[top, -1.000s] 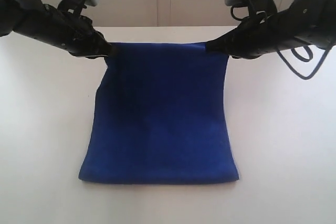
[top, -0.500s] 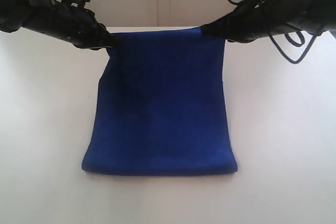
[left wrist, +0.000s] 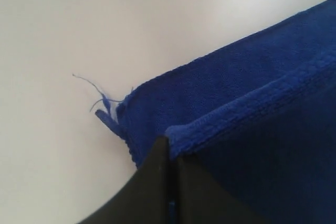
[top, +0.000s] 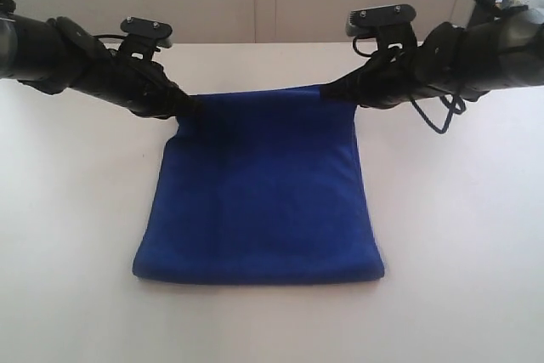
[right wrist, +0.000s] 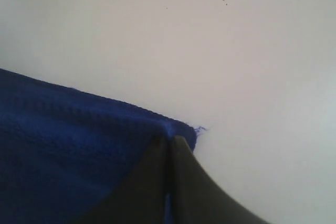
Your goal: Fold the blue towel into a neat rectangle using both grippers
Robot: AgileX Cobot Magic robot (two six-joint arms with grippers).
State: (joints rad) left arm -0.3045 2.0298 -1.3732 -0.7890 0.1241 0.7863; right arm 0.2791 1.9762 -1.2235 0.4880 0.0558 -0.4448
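The left gripper [top: 181, 106] and right gripper [top: 337, 91] each pinched a far corner of the blue towel [top: 259, 201], its near fold resting on the white table [top: 459, 244] — uneven lowering or a slipped corner would likely skew the layers.

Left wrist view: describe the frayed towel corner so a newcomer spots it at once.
Start from the white table, then the blue towel on it, one hemmed edge clamped in the shut left pincer. Just beyond the pincer tip, the lower layer's frayed corner pokes out onto the table. Only it trails loose blue threads; the clamped hem is tidy.
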